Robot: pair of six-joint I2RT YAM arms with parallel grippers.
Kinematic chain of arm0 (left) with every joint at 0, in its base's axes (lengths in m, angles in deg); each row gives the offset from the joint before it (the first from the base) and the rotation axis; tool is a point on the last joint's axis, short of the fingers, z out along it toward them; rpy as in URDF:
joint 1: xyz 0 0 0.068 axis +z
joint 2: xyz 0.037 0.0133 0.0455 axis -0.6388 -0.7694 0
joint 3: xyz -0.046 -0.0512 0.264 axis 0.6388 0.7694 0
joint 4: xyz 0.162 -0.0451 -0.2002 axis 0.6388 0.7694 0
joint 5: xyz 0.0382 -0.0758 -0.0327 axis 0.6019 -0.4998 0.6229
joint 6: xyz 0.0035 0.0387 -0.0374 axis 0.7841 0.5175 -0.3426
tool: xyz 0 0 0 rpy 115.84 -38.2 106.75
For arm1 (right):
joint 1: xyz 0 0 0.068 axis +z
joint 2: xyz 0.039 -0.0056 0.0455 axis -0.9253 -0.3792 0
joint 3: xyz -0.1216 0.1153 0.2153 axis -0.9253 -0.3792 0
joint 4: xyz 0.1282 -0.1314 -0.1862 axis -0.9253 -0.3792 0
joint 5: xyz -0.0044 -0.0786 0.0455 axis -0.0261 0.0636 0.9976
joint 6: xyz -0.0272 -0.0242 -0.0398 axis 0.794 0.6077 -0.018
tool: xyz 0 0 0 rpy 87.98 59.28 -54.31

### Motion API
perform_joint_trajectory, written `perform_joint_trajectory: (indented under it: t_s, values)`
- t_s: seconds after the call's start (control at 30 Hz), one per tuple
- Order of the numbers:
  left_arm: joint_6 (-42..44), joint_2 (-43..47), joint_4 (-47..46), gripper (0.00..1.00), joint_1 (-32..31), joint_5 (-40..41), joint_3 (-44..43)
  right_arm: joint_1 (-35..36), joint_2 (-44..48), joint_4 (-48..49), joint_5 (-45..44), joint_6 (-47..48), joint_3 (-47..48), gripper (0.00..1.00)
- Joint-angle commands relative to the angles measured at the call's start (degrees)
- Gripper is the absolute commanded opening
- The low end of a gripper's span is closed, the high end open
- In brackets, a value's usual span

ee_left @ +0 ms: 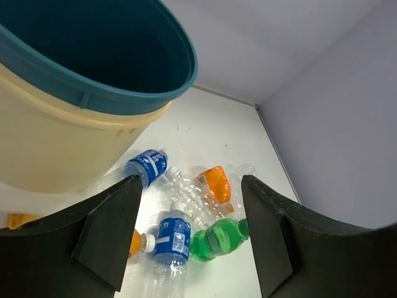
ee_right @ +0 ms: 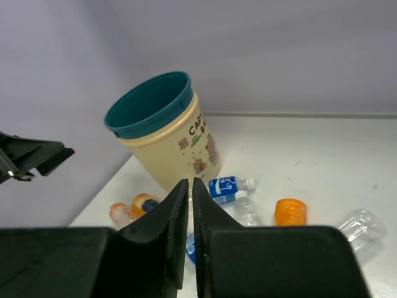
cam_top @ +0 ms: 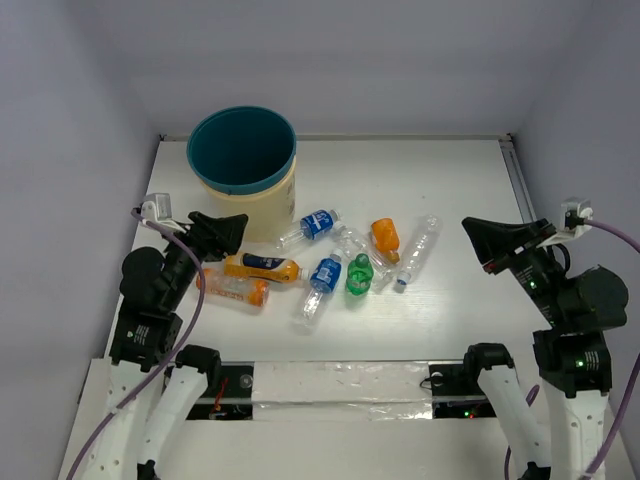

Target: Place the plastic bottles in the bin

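Observation:
The bin (cam_top: 243, 178) stands at the back left, cream outside and teal inside. Several plastic bottles lie to its right: two clear ones with blue labels (cam_top: 318, 224) (cam_top: 323, 277), a green one (cam_top: 359, 275), orange ones (cam_top: 262, 266) (cam_top: 386, 237) and a plain clear one (cam_top: 418, 250). My left gripper (cam_top: 228, 228) hangs open and empty beside the bin, above the orange bottles; its wrist view shows the bin (ee_left: 74, 146), a blue-label bottle (ee_left: 172, 239) and the green bottle (ee_left: 218, 237) between its fingers (ee_left: 118, 217). My right gripper (cam_top: 470, 228) is shut and empty, right of the bottles.
A pale orange bottle (cam_top: 236, 291) lies nearest the left arm. A crumpled clear bottle (cam_top: 351, 240) lies among the others. White walls enclose the table on three sides. A taped strip (cam_top: 340, 385) runs along the near edge between the arm bases.

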Motion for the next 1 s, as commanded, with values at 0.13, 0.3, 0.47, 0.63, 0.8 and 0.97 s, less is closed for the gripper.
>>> perform_joint_trajectory:
  t_s: [0.13,0.3,0.47,0.63,0.8,0.97]
  values:
    - [-1.7,-0.7,3.5,0.58,-0.3,4.7,2.4,-0.2,-2.4,9.0,7.8,-5.7,-4.9,0.00]
    - [-5.2,-3.4,7.9,0.14,-0.3,11.6,4.3,9.1,-6.5,9.7,2.3,-4.2,-7.0,0.00]
    - [-7.7,-8.5,15.0,0.00,-0.3,16.5,4.6,23.6,-12.0,10.4,-10.0,-2.1,-6.9,0.00]
    - [-9.1,-11.2,21.1,0.02,-0.3,20.2,3.8,33.7,-16.9,9.0,-18.2,1.1,-5.6,0.00]
    - [-8.1,-12.3,26.6,0.64,-0.3,19.9,2.3,38.2,-18.2,9.6,-22.2,2.1,-6.2,0.00]
    - [-8.7,-15.4,35.0,0.83,-0.3,20.7,-2.6,42.4,-19.2,9.7,-25.9,3.2,-7.1,0.20]
